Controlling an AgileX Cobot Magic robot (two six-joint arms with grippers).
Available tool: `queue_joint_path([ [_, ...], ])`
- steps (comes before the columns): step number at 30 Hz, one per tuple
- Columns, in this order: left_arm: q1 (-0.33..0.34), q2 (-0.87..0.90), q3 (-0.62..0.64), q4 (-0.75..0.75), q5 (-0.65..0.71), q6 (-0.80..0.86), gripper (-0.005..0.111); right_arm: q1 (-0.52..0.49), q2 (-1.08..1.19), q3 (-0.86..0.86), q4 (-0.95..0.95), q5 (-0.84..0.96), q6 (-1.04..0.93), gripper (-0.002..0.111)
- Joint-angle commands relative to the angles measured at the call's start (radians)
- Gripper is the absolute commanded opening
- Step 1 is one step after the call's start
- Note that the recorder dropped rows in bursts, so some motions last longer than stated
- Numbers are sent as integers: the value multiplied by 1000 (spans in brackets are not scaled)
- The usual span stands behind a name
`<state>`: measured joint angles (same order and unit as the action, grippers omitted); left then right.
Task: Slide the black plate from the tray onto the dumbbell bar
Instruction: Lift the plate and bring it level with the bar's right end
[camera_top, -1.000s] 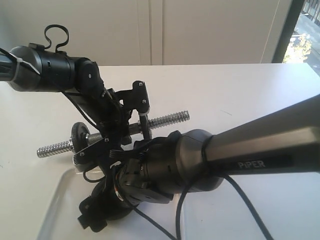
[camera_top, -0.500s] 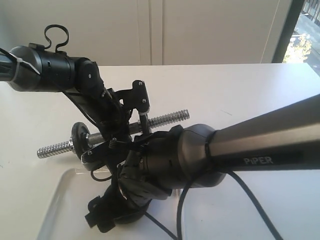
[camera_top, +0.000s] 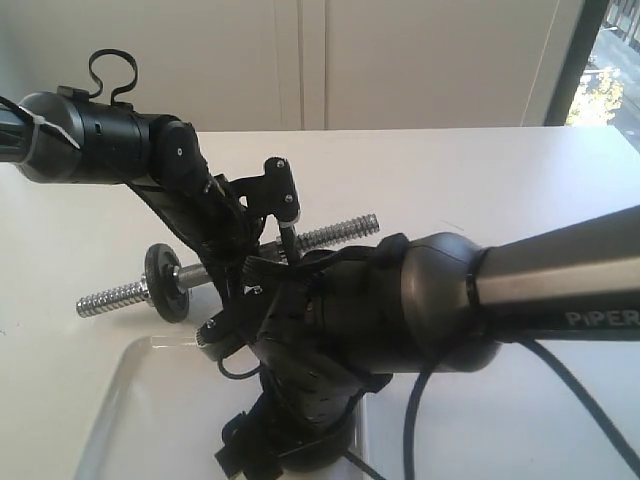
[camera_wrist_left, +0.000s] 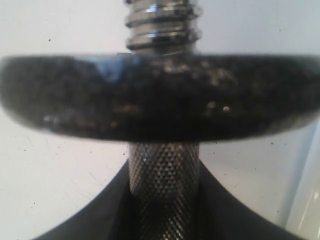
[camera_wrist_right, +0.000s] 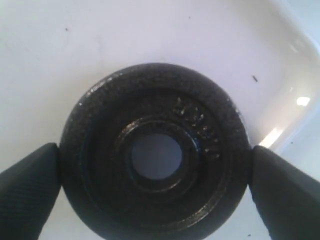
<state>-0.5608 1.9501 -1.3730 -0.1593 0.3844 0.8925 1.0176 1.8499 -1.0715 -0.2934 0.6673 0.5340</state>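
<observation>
White table (camera_top: 520, 180), white wall (camera_top: 420, 60) behind bar (camera_top: 335, 233), window (camera_top: 610, 60) strip far right of bar. Left gripper (camera_wrist_left: 163, 210) clamped on bar's knurled middle, just beside bar's disc (camera_top: 165, 280). Right arm (camera_top: 560, 290) reaches down on camera side of bar; right gripper (camera_wrist_right: 155, 165) pads (camera_wrist_right: 30, 190) press plate (camera_wrist_right: 100, 150) rim from both sides. Plate lifted off tray (camera_wrist_right: 295, 75), camera side of bar. Right arm hides bar's middle; tray cut off at frame edge

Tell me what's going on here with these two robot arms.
The left gripper grips the dumbbell bar by its knurled middle; one black disc is already on it. The right gripper is rising above the tray, its fingers against the black plate's rim on both sides. The plate is already being lifted.
</observation>
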Motion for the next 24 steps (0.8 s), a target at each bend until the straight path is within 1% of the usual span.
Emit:
queue_joint_path([
  [1,0,-52,-23,-40,-74,-7,0,-4,-106,3,-13,14,-61,5],
  [2,0,-52,-23,-40,-74,-7,0,-9,-129,3,-13,14,-68,1],
  [3,0,-52,-23,-40,-69,-7,0,-20,-156,3,-13,16,-88,0],
  [6,0,-52,-23,-40,-62,-7,0,-76,-211,3,-11,46,-120,0],
  [8,0,-52,-23,-40,-45,-7,0,-134,-252,3,-11,60,-153,0],
  [9,0,-52,-23,-40,-39,-7,0,-180,-280,3,-1,56,-177,0],
  [12,0,-52,-23,-40,-26,-7,0,-294,-329,3,95,23,-286,0],
  [13,0,-52,-23,-40,-21,-7,0,-377,-350,3,203,0,-393,0],
  [14,0,-52,-23,-40,-14,-7,0,-437,-356,3,268,-15,-465,0],
  [15,0,-52,-23,-40,-12,-7,0,-473,-357,3,312,-23,-513,0],
  [16,0,-52,-23,-40,-5,-7,0,-536,-357,3,409,-38,-595,0],
  [17,0,-52,-23,-40,3,-5,0,-571,-357,3,463,-45,-643,0],
  [18,0,-54,-23,-40,11,-3,0,-633,-357,3,585,-64,-741,0],
  [19,0,-54,-23,-40,12,-3,0,-667,-357,3,651,-78,-796,0],
  [20,0,-54,-23,-40,23,-3,0,-729,-357,3,775,-102,-913,0],
  [21,0,-54,-23,-42,28,1,0,-759,-353,3,845,-106,-966,0],
  [22,0,-54,-23,-55,27,4,0,-812,-337,0,998,-84,-1070,0],
  [24,0,-54,-23,-65,29,4,0,-864,-302,-3,1161,-17,-1203,0],
])
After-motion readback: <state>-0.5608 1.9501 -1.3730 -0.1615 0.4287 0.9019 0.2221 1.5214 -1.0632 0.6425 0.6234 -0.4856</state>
